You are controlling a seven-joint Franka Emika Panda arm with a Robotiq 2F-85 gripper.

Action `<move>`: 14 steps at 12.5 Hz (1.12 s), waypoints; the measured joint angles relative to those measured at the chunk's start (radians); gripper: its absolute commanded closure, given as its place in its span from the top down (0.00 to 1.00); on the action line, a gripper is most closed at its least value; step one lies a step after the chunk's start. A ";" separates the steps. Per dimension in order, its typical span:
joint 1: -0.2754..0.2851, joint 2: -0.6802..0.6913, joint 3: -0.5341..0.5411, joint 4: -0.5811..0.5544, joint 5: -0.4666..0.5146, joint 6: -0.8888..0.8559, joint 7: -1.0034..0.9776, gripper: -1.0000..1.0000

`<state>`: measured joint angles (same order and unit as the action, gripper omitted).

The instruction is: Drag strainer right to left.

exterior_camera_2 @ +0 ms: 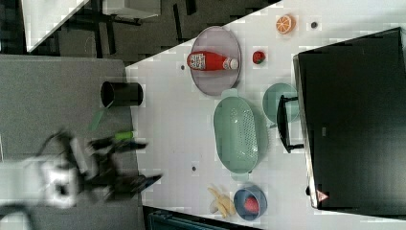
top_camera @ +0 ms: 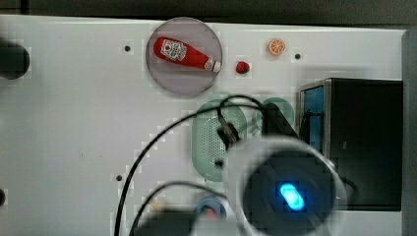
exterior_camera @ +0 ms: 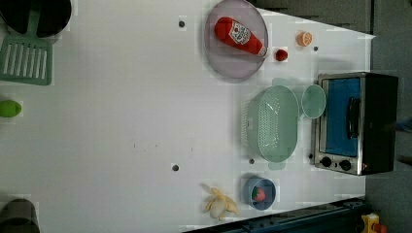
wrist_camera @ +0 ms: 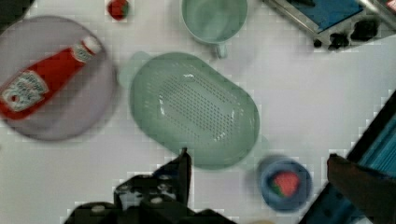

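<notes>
White tabletop (exterior_camera: pixel 121 121), pegged with a few small dark holes, dark floor beyond its edges. Strainer (exterior_camera: pixel 274 121): pale mint-green oval basket, dotted with fine perforations, small tab handles at both ends, standing upright on the table; in the left view it sits toward the right side, just beside the mug and near the toaster oven, with the plate above it and the blue bowl below it. Mug (exterior_camera: pixel 313 101): round, mint-green, with handle, between the strainer and the oven, close to both. Toaster oven (exterior_camera: pixel 357 121): silver and black, blue-tinted door, two knobs at one end, at the left view's right edge of the table. Plate (exterior_camera: pixel 235 41): round, translucent grey, carrying a red ketchup bottle (exterior_camera: pixel 240 35) laid on its side. Small red strawberry (exterior_camera: pixel 281 55) just off the plate's rim; orange slice (exterior_camera: pixel 304 38) a little farther along. Blue bowl (exterior_camera: pixel 260 192) holding a red fruit piece, with a peeled banana (exterior_camera: pixel 219 203) just beside it. At the left view's far left: green slotted spatula (exterior_camera: pixel 25 58), a green lime-like fruit (exterior_camera: pixel 9 108). Black cup (exterior_camera_2: pixel 122 94) at the table's edge in the right view. My gripper (wrist_camera: pixel 257 163): held above the table, over the strainer's near end in the wrist view, touching nothing, fingers spread wide apart with nothing between them.
</notes>
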<state>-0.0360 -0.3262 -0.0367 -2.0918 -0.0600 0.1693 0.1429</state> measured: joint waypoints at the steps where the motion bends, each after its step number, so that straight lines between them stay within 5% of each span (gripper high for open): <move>1: -0.003 0.068 0.022 -0.045 -0.010 0.092 0.048 1.00; 5: 0.023 0.332 0.057 -0.188 0.000 0.308 0.258 1.00; 9: 0.025 0.416 0.064 -0.330 0.003 0.552 0.433 1.00; 14: 0.015 0.493 0.079 -0.361 0.019 0.847 0.522 1.00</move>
<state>-0.0208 0.1672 0.0425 -2.4531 -0.0405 1.0166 0.6650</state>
